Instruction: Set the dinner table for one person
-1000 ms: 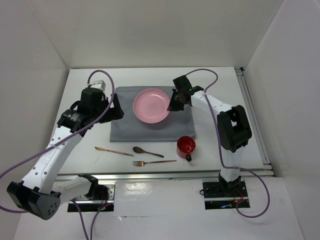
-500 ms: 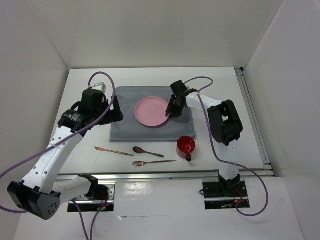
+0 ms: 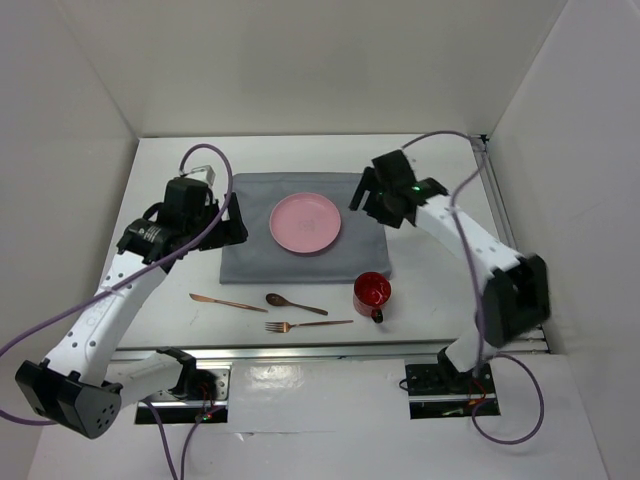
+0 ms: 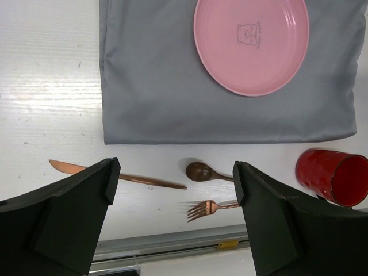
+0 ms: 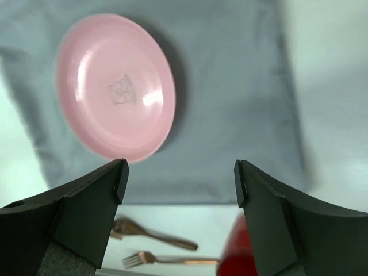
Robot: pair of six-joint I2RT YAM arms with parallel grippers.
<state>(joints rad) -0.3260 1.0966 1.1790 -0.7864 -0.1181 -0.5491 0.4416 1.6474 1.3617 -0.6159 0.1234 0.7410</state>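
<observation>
Now R tool [image 3: 362,199] has released pink plate [image 3: 305,222], backed off wide open & empty; L tool [image 4: 172,172] also wide, empty.

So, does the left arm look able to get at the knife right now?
Probably yes. The knife lies flat on the bare dinner table in front of the grey mat, the spoon apart to its right. The left tool hangs open and empty above, with nothing in between.
</observation>
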